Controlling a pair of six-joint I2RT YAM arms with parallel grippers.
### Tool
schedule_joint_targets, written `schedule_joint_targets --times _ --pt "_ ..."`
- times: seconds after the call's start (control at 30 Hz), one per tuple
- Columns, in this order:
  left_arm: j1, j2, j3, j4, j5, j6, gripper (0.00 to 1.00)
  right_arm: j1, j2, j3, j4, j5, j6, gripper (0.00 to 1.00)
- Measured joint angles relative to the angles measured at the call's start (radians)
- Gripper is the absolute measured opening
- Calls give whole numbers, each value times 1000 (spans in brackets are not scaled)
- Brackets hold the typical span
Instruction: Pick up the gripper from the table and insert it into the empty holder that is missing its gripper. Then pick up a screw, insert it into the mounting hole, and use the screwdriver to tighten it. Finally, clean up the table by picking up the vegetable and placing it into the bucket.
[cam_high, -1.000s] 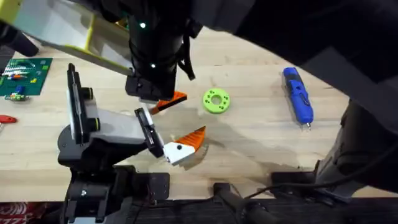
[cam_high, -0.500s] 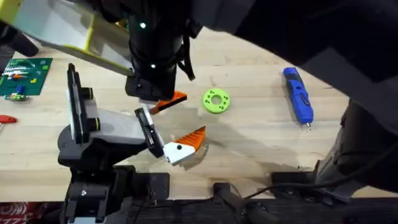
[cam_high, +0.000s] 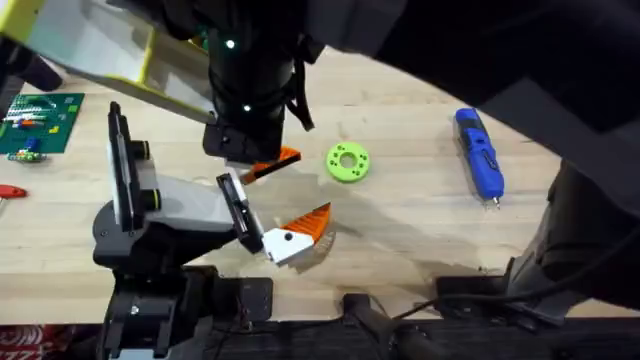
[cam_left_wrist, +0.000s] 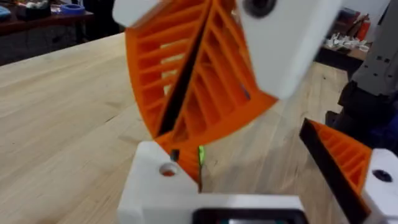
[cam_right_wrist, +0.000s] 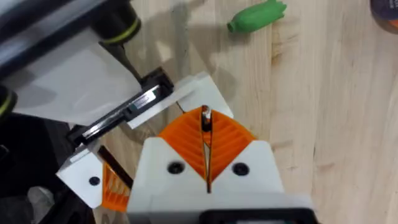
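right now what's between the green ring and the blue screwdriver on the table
Nothing: the overhead view shows bare wood between the green ring and the screwdriver.

A robotics lab or workshop is indicated. A light wooden workbench (cam_high: 420, 215) is seen across the overhead frame, with a green circuit board (cam_high: 38, 122) at its upper left and a blue electric screwdriver (cam_high: 479, 153) at the upper right. Further cluttered benches (cam_left_wrist: 37, 15) are visible at the upper left of the left wrist view.
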Motion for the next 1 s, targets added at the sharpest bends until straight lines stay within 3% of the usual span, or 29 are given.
schedule_joint_targets --times 1.0 --pt "0 0 0 0 0 0 986 0 34 -2 -13 0 1 7"
